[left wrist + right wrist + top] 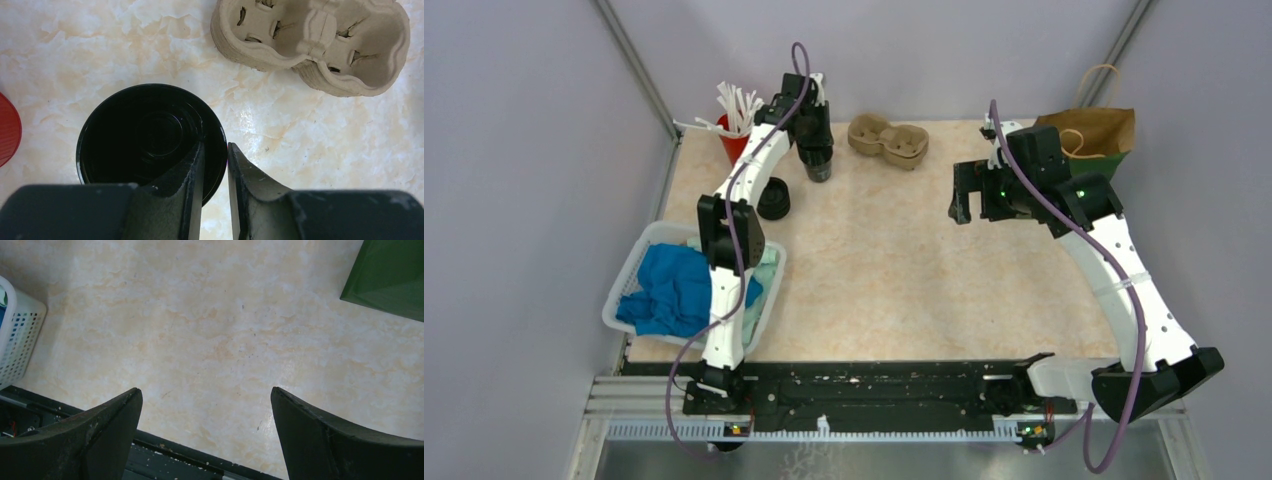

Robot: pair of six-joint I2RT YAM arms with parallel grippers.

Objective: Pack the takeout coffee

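**Well back at eleven o'clock, the coffee cup [820,172] sat under the left gripper [215,146]**

Seen from above, the black coffee cup stood upright on the marbled surface [894,270] at about eleven o'clock, under the left arm's outstretched wrist. In the wrist view, one finger [192,172] of the left gripper lay inside the cup's rim and the other [247,182] stood outside it. The two were close together, with the cup's wall not yet gripped between them on its three o'clock side. The cup's top showed only glossy black rings. Whether the inner finger dipped into an open mouth or rested on a lid could not be told.

A red cup [734,147] of white sticks stood near the coffee cup, at its nine o'clock. A brown pulp tray [886,140] lay apart from the cup at its two o'clock. A black round object [776,207] rested on the surface at the cup's eight o'clock, partly hidden by the arm.

The right gripper [206,390] hovered toward two o'clock of the surface. Its fingers were spread wide with nothing between them and only bare marbling beneath. A brown paper bag [1099,130] stood in the far corner at one o'clock, with something green [390,275] at its foot. A white basket [629,280] holding a blue cloth [674,290] sat at the eight o'clock edge.
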